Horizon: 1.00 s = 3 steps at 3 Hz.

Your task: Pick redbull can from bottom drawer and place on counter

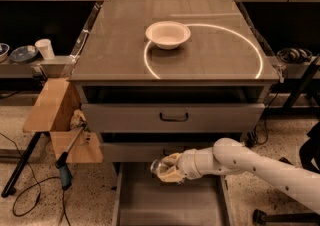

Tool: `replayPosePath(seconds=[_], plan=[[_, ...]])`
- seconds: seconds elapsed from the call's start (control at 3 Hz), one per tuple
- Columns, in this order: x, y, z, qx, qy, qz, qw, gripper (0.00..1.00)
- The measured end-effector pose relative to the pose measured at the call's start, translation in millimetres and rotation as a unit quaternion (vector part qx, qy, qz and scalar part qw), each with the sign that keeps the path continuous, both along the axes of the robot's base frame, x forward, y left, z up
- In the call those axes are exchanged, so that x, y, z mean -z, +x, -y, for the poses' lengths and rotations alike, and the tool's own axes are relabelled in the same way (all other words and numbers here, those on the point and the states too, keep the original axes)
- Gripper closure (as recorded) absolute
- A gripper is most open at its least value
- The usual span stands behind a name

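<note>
The gripper [167, 170] is clamped on the can [155, 165], held just above the back of the drawer [165, 205]. If raised straight, the can could be struck against the fronts [130, 117] above the drawer and knocked loose before the worktop [115, 45] is reached.

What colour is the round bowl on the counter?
White bowl, camera view; gripper over grey bottom drawer.

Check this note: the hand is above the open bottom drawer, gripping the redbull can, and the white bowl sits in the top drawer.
One thing is wrong. The camera view shows the white bowl on the counter, not in the top drawer. The rest holds: the hand is above the open bottom drawer, gripping the redbull can.
</note>
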<state>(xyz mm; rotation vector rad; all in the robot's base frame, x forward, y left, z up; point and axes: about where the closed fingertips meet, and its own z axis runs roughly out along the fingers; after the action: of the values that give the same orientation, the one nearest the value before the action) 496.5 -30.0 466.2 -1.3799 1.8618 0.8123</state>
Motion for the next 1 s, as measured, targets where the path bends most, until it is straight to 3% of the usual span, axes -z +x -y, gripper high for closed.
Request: replayPosePath(seconds=[0.67,1.0], plan=[[-51,-5,-14,-0.013,-0.005,0.009,0.9999,1.00],[-73,-5,-6,0.002,-0.023,0.027,0.9994,1.00]])
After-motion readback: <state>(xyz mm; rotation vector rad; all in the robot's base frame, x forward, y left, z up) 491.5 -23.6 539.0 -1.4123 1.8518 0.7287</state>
